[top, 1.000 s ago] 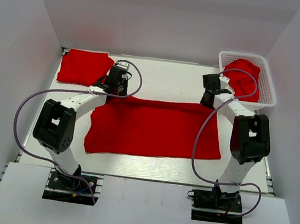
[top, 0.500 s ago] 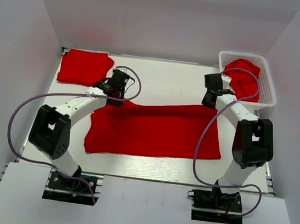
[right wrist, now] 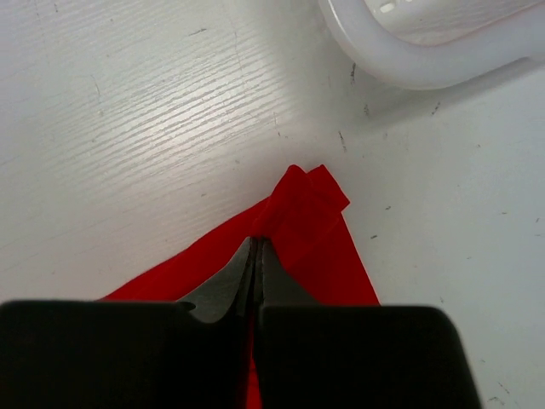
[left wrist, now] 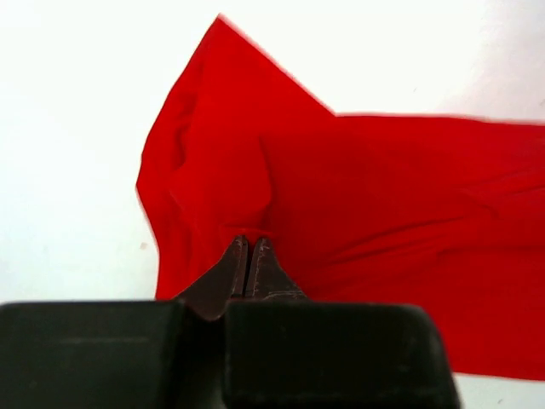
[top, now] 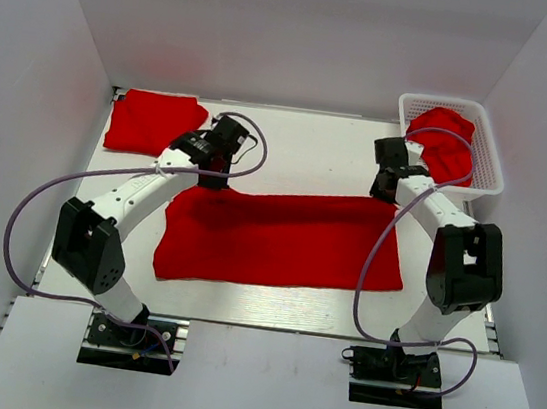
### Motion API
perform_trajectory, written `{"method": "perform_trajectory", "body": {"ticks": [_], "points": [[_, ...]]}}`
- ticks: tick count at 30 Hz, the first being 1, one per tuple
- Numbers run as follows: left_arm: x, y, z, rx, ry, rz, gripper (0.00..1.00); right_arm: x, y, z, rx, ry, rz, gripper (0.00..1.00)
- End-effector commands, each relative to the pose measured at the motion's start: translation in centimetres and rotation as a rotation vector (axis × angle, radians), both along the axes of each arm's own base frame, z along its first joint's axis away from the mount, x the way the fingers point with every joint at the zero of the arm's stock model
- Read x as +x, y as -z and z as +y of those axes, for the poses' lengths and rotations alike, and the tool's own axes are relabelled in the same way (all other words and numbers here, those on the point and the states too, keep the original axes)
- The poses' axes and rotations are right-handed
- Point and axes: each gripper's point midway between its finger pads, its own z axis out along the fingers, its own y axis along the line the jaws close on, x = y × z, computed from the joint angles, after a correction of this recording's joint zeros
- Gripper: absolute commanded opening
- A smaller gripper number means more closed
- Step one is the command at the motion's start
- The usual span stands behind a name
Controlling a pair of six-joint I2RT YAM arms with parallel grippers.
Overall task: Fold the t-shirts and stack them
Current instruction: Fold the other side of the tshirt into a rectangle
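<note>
A bright red t-shirt (top: pixel 279 236) lies spread across the middle of the table, folded into a wide band. My left gripper (top: pixel 214 175) is shut on its far left corner (left wrist: pixel 247 196), where the cloth bunches up at the fingertips. My right gripper (top: pixel 388 192) is shut on the far right corner (right wrist: pixel 302 200), which sticks out past the closed jaws as a small fold. A folded red t-shirt (top: pixel 153 120) rests at the far left of the table. Another red t-shirt (top: pixel 446 136) lies crumpled in the white basket (top: pixel 491 163).
The white mesh basket stands at the far right corner, its rim (right wrist: pixel 409 60) just beyond my right gripper. White walls close in the table on three sides. Purple cables loop off both arms.
The left gripper has carried its end of the shirt's far edge a little nearer to the arm bases. The left corner has risen and the far edge now sags between the two grips.
</note>
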Motion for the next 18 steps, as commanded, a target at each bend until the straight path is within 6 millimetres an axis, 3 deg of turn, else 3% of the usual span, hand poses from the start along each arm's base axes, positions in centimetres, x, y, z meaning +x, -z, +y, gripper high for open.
{"method": "perform_trajectory", "body": {"ticks": [1,4,8,13,18], "points": [[-2.5,-0.4,1.6,0.078,-0.031,0.068,0.0,-0.5,-2.5,-0.4,-0.003,0.007,-0.043,0.0],[-3.8,1.2,2.1,0.107,-0.042,0.115,0.0,-1.6,-2.5,-0.5,0.003,0.011,-0.026,0.0],[-4.4,3.1,0.4,0.041,-0.006,0.161,0.0,-2.9,-2.1,-0.8,0.004,0.019,-0.005,0.0],[-4.8,3.5,-1.2,-0.011,0.018,0.173,0.0,-3.3,-1.7,-1.2,-0.013,0.021,0.02,0.0],[-7.2,3.9,-1.3,-0.043,0.027,0.237,0.0,-3.5,-1.6,-1.6,-0.032,0.035,0.025,0.0]]}}
